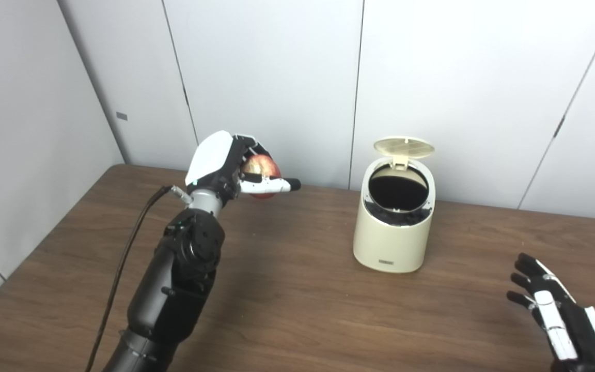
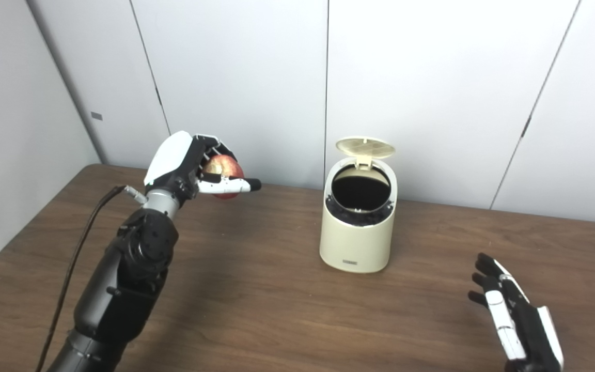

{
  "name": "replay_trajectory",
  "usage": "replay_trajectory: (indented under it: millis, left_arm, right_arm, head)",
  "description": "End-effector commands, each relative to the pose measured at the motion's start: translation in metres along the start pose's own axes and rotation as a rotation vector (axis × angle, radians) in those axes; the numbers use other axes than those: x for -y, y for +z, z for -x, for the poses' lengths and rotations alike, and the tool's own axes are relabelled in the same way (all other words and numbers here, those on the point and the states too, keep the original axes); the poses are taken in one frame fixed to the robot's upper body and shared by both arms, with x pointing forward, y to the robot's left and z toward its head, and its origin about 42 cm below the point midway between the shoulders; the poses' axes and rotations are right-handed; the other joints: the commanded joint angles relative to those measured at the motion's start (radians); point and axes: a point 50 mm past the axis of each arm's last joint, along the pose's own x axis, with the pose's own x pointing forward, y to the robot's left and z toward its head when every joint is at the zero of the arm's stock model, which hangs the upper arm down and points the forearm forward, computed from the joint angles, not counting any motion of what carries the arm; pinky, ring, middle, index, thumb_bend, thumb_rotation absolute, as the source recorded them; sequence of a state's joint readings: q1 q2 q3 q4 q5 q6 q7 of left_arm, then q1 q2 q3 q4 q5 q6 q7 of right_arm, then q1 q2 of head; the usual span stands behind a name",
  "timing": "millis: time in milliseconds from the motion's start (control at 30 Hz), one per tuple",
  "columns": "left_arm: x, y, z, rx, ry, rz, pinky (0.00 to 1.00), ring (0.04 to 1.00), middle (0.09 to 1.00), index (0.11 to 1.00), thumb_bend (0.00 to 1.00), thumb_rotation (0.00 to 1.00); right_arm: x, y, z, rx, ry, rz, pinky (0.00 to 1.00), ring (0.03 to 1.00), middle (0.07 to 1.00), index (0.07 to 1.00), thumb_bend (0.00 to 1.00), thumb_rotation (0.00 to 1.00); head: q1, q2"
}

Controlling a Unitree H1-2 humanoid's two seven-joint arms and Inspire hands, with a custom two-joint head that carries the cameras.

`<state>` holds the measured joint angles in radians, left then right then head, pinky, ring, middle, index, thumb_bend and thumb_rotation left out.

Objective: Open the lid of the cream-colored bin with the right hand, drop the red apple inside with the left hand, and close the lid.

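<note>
The cream-colored bin (image 1: 391,232) stands on the brown table with its round lid (image 1: 404,147) flipped up at the back, showing a dark inside. My left hand (image 1: 225,165) is raised well to the left of the bin and is shut on the red apple (image 1: 260,167), held above the table. My right hand (image 1: 556,310) hovers low at the front right, fingers spread and holding nothing, well apart from the bin.
The wooden table (image 1: 297,299) runs to grey wall panels at the back and left. A black cable (image 1: 122,263) hangs along my left arm. Bare tabletop lies between the two hands, in front of the bin.
</note>
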<state>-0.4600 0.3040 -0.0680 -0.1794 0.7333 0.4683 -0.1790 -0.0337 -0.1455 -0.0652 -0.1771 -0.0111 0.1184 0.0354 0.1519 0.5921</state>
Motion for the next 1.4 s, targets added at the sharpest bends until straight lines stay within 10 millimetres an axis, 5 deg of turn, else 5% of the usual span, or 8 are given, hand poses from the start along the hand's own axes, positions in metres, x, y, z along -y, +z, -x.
replay_trajectory:
  millis: [0, 100, 633, 800, 1100, 1367]
  left_arm:
    - [-0.018, 0.018, 0.001, 0.072, 0.088, 0.002, 0.37, 0.395, 0.458, 0.521, 0.47, 0.0]
    - [-0.014, 0.024, 0.008, 0.125, 0.114, 0.021, 0.31, 0.414, 0.495, 0.5, 0.47, 0.0]
    - [0.011, 0.061, 0.026, 0.331, 0.127, 0.077, 0.34, 0.432, 0.54, 0.494, 0.47, 0.0]
    - [0.022, 0.078, 0.024, 0.378, 0.107, 0.086, 0.35, 0.411, 0.503, 0.515, 0.47, 0.0]
    - [0.045, 0.101, 0.015, 0.413, 0.076, 0.11, 0.3, 0.412, 0.565, 0.505, 0.47, 0.0]
    - [0.062, 0.114, 0.001, 0.41, 0.076, 0.145, 0.34, 0.409, 0.488, 0.525, 0.47, 0.0]
  right_arm:
    - [-0.001, 0.014, -0.007, 0.074, -0.016, 0.0, 0.8, 0.886, 0.9, 0.866, 0.38, 0.85]
    - [-0.002, 0.013, -0.007, 0.064, -0.031, 0.018, 0.78, 0.865, 0.884, 0.86, 0.4, 0.86]
    - [-0.02, 0.009, -0.008, 0.067, -0.044, 0.032, 0.73, 0.847, 0.874, 0.841, 0.42, 0.85]
    - [-0.024, 0.008, -0.009, 0.062, -0.049, 0.044, 0.73, 0.842, 0.868, 0.829, 0.42, 0.87]
    - [-0.029, 0.009, -0.007, 0.063, -0.056, 0.066, 0.79, 0.85, 0.861, 0.83, 0.41, 0.85]
    - [-0.031, 0.009, -0.007, 0.078, -0.052, 0.071, 0.81, 0.857, 0.862, 0.836, 0.4, 0.85]
  head:
    - [-0.008, 0.001]
    - [-0.027, -0.001]
    - [-0.12, -0.036]
    - [-0.117, -0.038]
    - [-0.121, -0.041]
    - [-0.123, -0.043]
